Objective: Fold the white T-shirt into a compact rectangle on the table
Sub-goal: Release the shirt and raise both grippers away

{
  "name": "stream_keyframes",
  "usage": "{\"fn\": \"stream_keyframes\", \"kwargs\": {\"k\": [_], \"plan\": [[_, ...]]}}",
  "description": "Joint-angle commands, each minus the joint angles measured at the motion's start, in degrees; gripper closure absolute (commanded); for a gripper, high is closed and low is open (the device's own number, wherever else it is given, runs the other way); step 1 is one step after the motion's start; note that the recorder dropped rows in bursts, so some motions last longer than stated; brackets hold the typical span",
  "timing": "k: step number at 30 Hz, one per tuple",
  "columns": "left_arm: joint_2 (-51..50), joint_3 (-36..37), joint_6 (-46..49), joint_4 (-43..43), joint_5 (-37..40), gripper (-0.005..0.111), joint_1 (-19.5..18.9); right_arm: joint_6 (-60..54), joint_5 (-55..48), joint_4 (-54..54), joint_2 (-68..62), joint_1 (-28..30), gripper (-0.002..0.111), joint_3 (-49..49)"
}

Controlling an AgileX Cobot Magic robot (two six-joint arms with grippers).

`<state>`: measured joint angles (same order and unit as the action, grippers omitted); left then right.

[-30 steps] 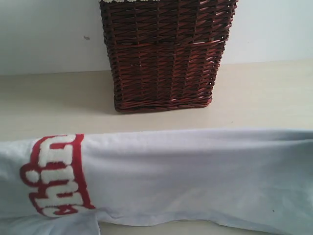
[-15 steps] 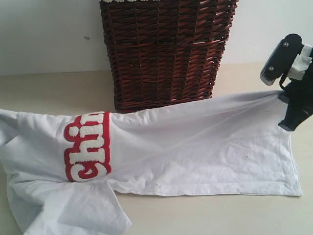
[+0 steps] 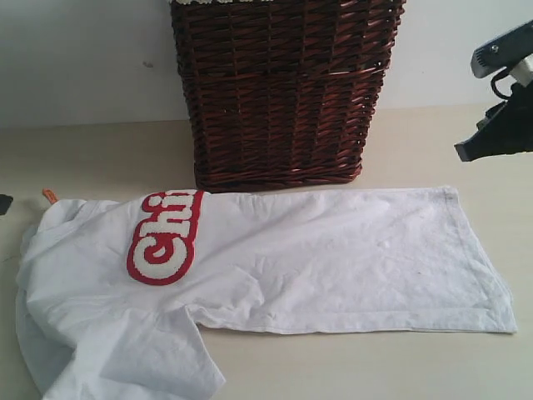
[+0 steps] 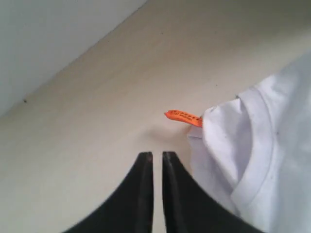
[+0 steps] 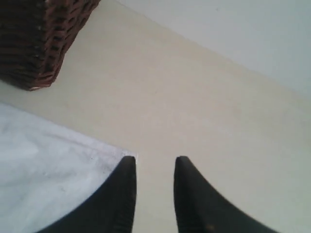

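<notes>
Exterior: white cotton short-sleeved T-shirt (image 3: 333, 258) lies spread lengthwise on the pale beige table (image 3: 100, 158), just in front of the dark brown wicker basket (image 3: 283, 92); right gripper (image 3: 473, 148) raised, clear of the hem.
Left wrist: left gripper (image 4: 157, 156) fingers almost pressed together, empty; small orange tag (image 4: 183, 116) near, at the collar.
Right wrist: fingers spread, empty, at the hem corner.

In the left wrist view you see the left gripper (image 4: 157, 158): two black fingers (image 4: 138, 199), smooth, curved, narrowing to blunt tips. The right gripper (image 5: 154, 165) has the same black curved shape. In the ext. view, upper right of frame, the right arm (image 3: 510, 129) is black w/ a grey plate (image 3: 506, 40), one small screw (image 3: 497, 48), a thin black cable (image 3: 496, 83) and a white part (image 3: 525, 71).
</notes>
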<state>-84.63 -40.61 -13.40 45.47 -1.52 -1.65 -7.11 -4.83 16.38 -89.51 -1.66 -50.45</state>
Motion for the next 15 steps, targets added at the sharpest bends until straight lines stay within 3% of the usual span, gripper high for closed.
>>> {"fn": "stream_keyframes", "kwargs": {"k": [1,3,4,5,6,7,9,11,15], "plan": [[0.0,-1.5,-11.0,-1.1,8.6,0.107,6.5,5.0,-16.7,-5.2,-0.4,0.3,0.108,-4.5],[0.0,-4.0,-9.5,-5.9,17.7,0.107,12.0,-4.1,-22.2,-16.9,-0.5,0.3,0.108,-6.0],[0.0,-5.3,-2.5,-15.1,21.5,0.107,14.4,-14.0,-25.3,-27.6,-0.5,0.3,0.108,-5.9],[0.0,-5.7,9.9,-30.4,23.9,0.107,15.6,-20.3,-28.4,-34.9,-0.5,0.3,0.108,-6.0],[0.0,-5.7,18.6,-40.0,25.6,0.107,16.1,-22.4,-29.8,-37.7,-0.5,0.3,0.108,-6.0],[-0.1,-5.7,34.2,-57.2,30.7,0.107,16.1,-24.7,-32.0,-41.0,-0.5,0.3,0.108,-6.0],[-0.6,-5.7,49.6,-75.5,41.9,0.107,15.4,-24.7,-34.6,-41.7,-0.5,0.3,0.108,-6.0],[-1.1,-5.1,53.2,-79.3,49.4,0.107,16.0,-24.3,-36.3,-42.3,-0.5,0.3,0.108,-5.6],[-1.4,-0.9,53.2,-79.2,46.1,0.097,18.3,-25.6,-35.0,-44.7,-0.5,0.3,0.108,-3.6]]}}
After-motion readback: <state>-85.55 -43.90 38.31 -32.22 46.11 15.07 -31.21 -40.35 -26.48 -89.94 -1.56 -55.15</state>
